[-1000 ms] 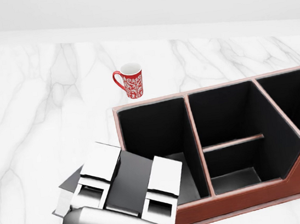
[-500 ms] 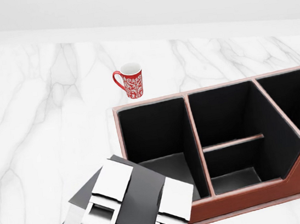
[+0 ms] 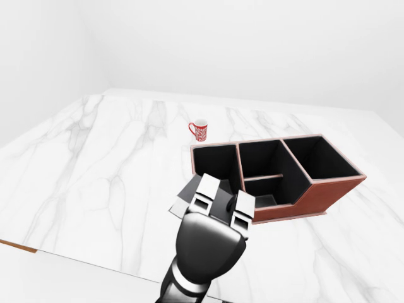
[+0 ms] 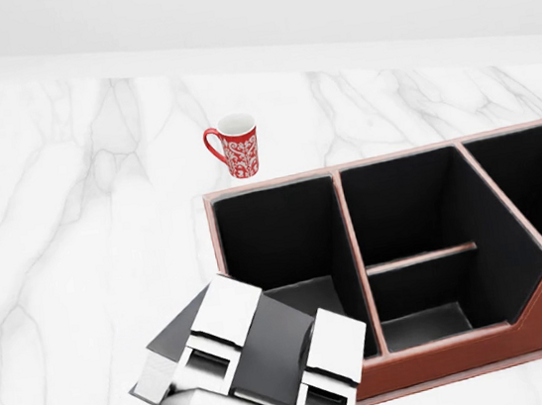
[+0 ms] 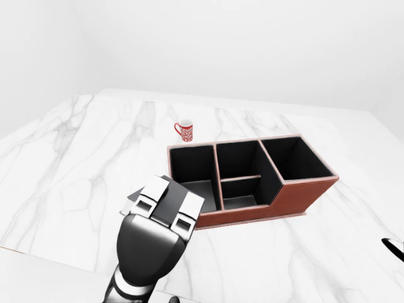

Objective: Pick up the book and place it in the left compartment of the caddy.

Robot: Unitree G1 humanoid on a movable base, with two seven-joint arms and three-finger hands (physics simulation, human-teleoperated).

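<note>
Your left hand (image 4: pixel 271 357) pinched the book (image 4: pixel 184 339) flat between its fingers, tilted just short of the caddy's (image 4: pixel 472 361) left compartment (image 4: pixel 275 232), not yet over it.

head view close, eye views wider, caddy (image 4: pixel 527 324) shared

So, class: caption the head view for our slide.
Left hand holds dark book beside caddy; red mug beyond.
</note>
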